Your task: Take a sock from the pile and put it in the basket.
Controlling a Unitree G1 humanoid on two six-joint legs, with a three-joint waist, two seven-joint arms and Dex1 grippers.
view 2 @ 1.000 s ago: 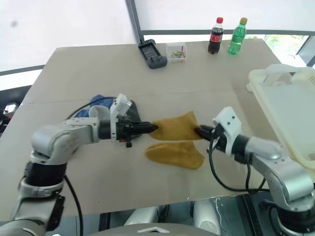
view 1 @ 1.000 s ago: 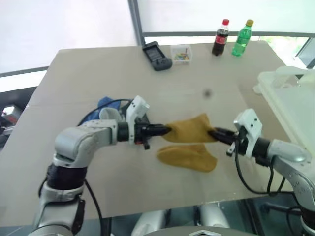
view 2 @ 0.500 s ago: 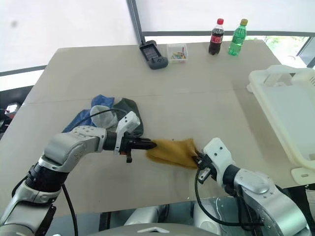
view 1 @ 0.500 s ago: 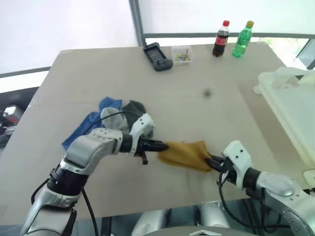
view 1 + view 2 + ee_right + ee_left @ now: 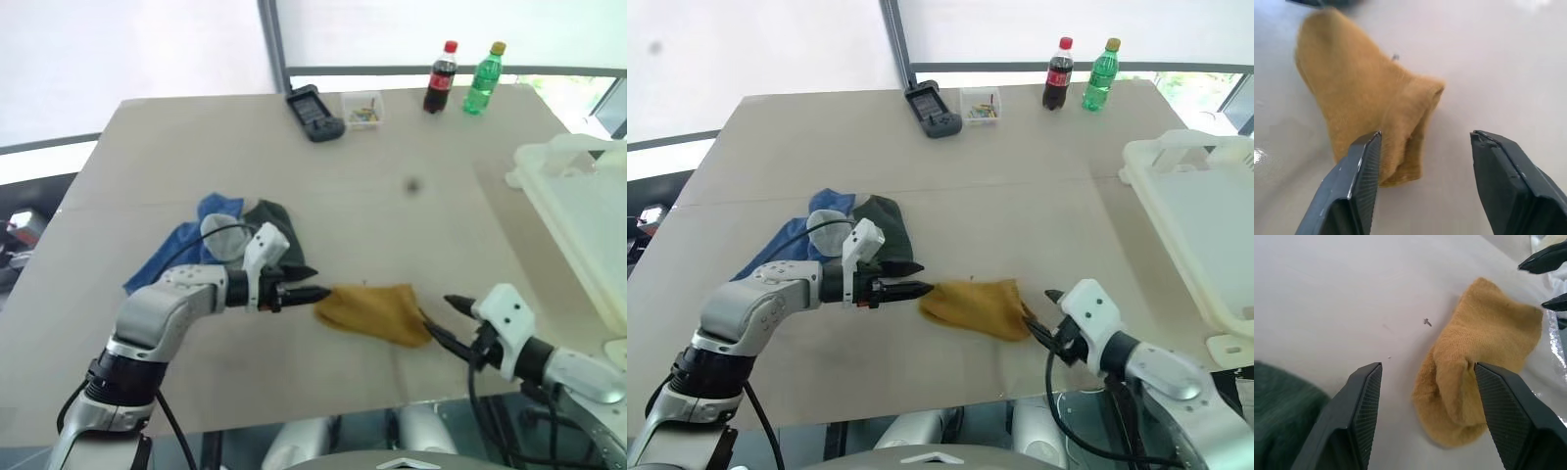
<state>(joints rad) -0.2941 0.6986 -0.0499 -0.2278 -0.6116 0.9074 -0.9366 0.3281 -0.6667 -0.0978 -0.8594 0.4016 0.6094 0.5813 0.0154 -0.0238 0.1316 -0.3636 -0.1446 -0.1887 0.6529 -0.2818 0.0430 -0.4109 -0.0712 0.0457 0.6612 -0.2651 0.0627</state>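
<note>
A mustard-yellow sock lies on top of a second one on the tan table near its front edge, loose between my two grippers. My left gripper is open, its tips just off the sock's left end; in the left wrist view the sock sits by one open finger. My right gripper is open at the sock's right end, a little apart from it, with the sock ahead of it. The pile of blue, grey and dark green socks lies behind my left arm. The off-white basket stands at the right.
At the table's far edge stand a black device, a small clear box of coloured bits, a cola bottle and a green bottle. The table's front edge runs just under both arms.
Both grippers were shut on one mustard sock, holding it stretched above the table. They lowered it, opened and let go; the sock now rests on the other mustard sock and the right gripper has drawn back.
</note>
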